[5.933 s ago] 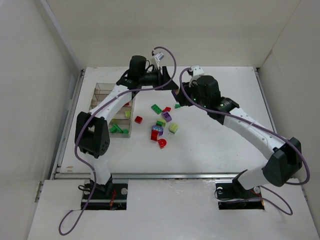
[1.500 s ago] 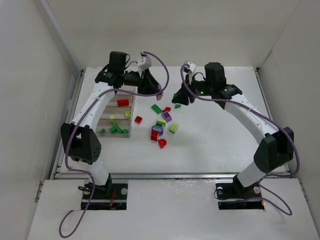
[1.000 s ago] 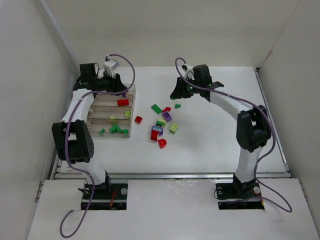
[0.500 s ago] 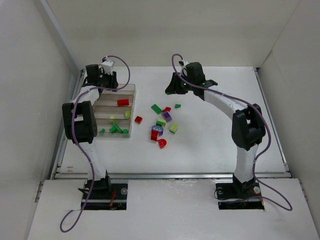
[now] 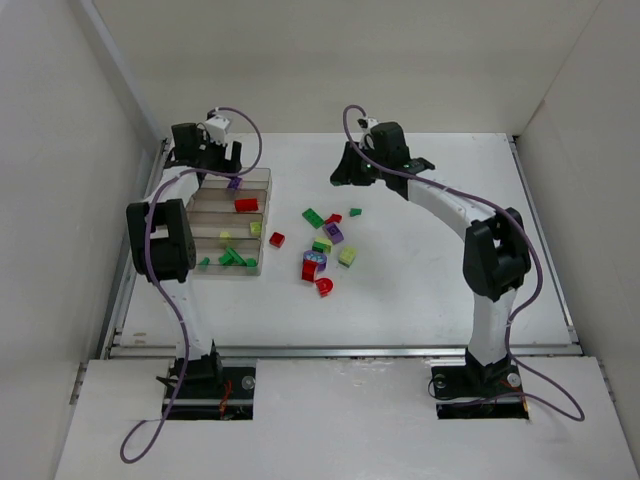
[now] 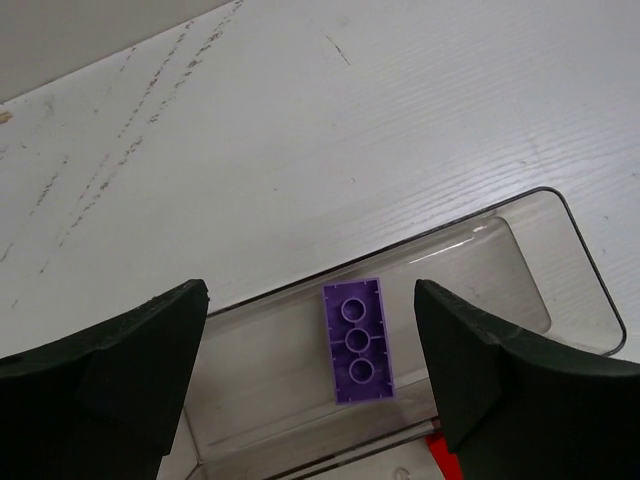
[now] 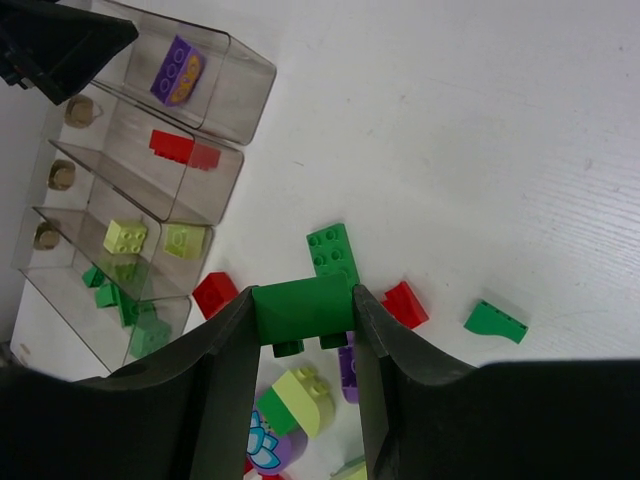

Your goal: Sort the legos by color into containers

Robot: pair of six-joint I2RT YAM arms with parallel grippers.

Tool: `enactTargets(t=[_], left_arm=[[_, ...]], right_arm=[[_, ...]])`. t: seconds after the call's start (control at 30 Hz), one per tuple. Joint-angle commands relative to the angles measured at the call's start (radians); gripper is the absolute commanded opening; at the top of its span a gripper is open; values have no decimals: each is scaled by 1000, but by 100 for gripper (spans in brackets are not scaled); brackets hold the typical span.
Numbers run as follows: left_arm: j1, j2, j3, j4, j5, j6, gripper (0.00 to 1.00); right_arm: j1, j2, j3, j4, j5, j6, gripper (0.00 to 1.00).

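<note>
Left pincer (image 6: 311,305) above purple lego (image 6: 357,340)

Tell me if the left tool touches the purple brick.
Apart. Left wrist view: the left tool is open, the purple brick lying in the box clear of both fingers.

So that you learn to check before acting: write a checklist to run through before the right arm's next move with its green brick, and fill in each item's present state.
1. The right claw is shut on the dark green brick: ok.
2. The left claw is open and holds nothing: ok.
3. The purple brick lies flat in the far row of the organizer box: ok.
4. The near row holds green pieces: ok.
5. The left arm is out of the way of that row: cannot tell.
6. No loose bricks remain outside the box: not ok, several do.
</note>
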Motion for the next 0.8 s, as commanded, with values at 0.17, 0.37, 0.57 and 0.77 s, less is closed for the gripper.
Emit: enactTargets(t=[0.17, 0.37, 0.57, 0.77], left_arm=[[46, -248, 22, -21, -43, -164, 82], [98, -473, -211, -42, -282, -226, 82], [125, -769, -515, 2, -453, -226, 87], [154, -1016, -751, 21, -441, -235, 90]], right_arm=[[117, 9, 178, 44, 32, -7, 0], [204, 167, 376, 44, -71, 87, 0], [314, 187, 385, 44, -71, 119, 0], [385, 233, 315, 64, -58, 119, 0]])
